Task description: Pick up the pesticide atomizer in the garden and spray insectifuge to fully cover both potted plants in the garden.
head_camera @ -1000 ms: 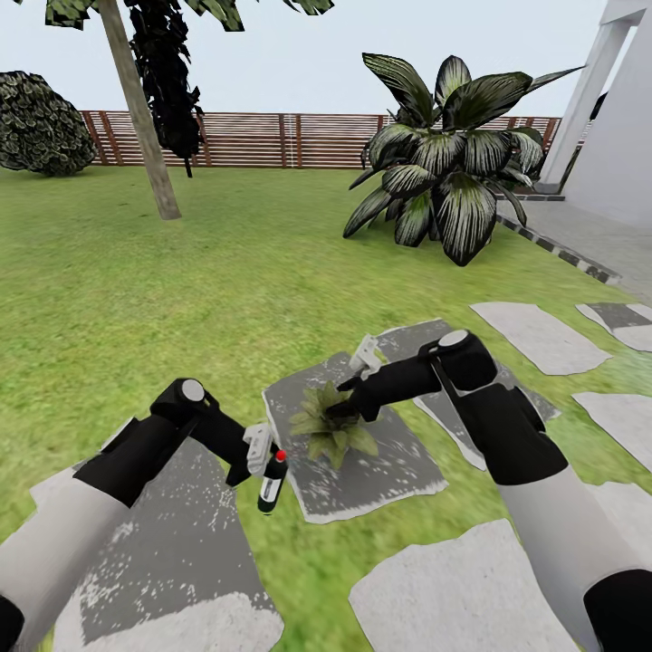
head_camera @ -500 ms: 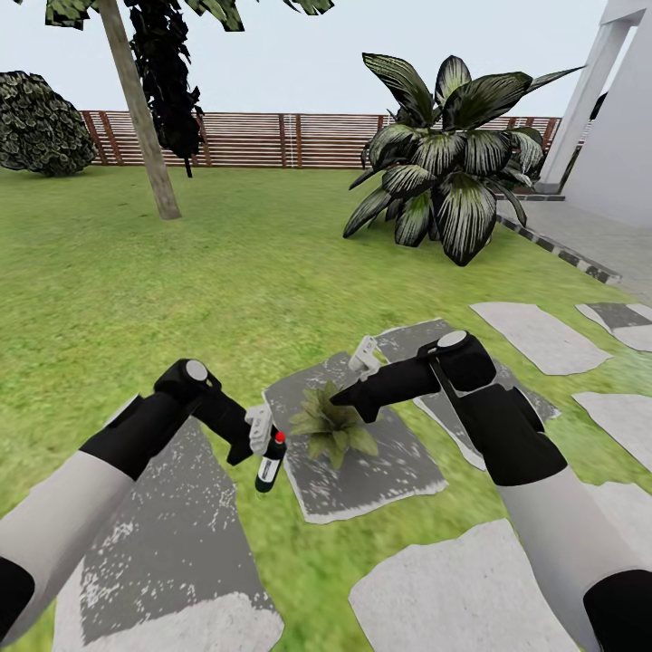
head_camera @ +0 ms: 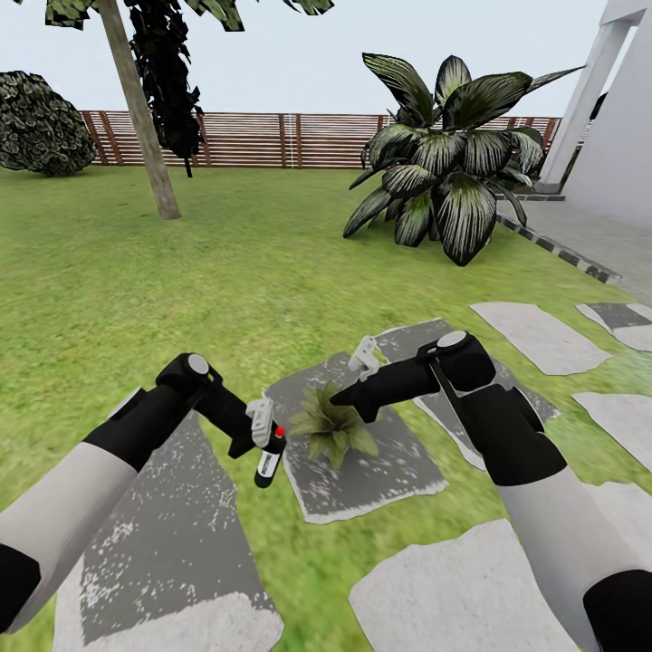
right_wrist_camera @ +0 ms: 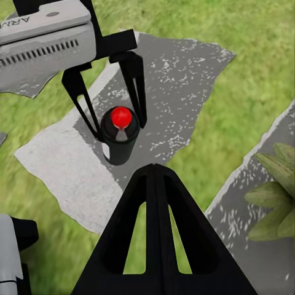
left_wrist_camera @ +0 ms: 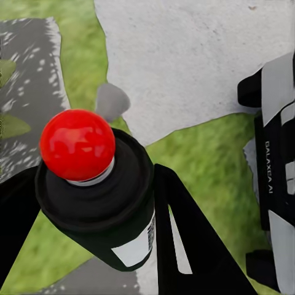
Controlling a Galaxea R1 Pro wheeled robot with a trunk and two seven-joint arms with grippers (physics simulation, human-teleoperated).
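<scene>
Red-topped pesticide atomizer [head_camera: 268,460] hangs upright beside potted plant [head_camera: 332,429] on stone.

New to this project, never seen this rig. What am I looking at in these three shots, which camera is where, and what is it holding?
It is a simulated two-armed robot on wheels, driven remotely by a person. The big picture comes from its head camera, looking down over both black-and-white arms. The other two come from cameras near each gripper, looking along the fingers.

The scene is a grassy garden with grey stepping stones, a slatted fence and a large striped-leaf plant.

The left gripper is shut on the pesticide atomizer, a dark bottle with a white label and red top; the left wrist view shows the top close up between the fingers. The right gripper, its fingers together and empty, hangs over a small potted plant sitting on a stone, and its camera looks across at the held bottle.
</scene>
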